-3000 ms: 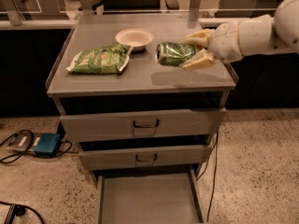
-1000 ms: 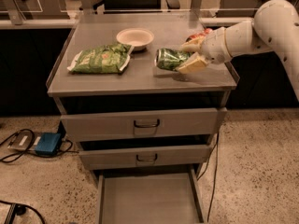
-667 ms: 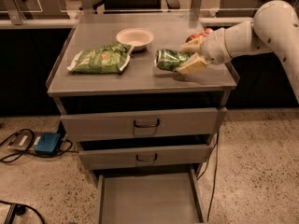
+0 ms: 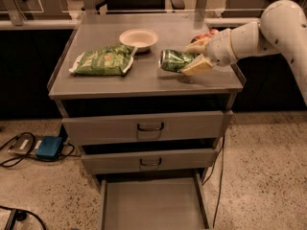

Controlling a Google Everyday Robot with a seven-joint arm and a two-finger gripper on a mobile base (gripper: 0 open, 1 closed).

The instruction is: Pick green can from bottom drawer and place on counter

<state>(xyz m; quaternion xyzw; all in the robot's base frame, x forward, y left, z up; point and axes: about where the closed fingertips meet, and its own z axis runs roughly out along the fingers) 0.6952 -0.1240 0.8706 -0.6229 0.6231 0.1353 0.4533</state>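
Where the white arm (image 4: 268,28) reaches in from the right, its gripper (image 4: 194,57) sits over the right half of the table (image 4: 144,83), near the front edge. The jaws are opening around the green can (image 4: 175,60): one tan finger runs along the can's far side, the other along its near side. The can lies on its side with its silver end facing left, toward the middle of the table. It is low over the surface, with a shadow beneath it; I cannot tell whether it touches the metal or hangs just above it.

A red-orange object (image 4: 206,35) shows just behind the gripper, mostly hidden by it.

A green snack bag (image 4: 103,60) lies flat on the left half of the table, well apart from the can. A white paper bowl (image 4: 138,38) stands upright toward the back, between the bag and the gripper and just beside the bag's far corner.

Below, the bottom drawer (image 4: 152,207) is pulled out, its flat floor in plain sight. The top drawer (image 4: 110,127) and the middle drawer (image 4: 184,159) both sit pushed in, each with a dark handle at centre.

On the speckled floor to the left of the cabinet, a blue box (image 4: 49,147) lies with black cables (image 4: 14,152) running from it.
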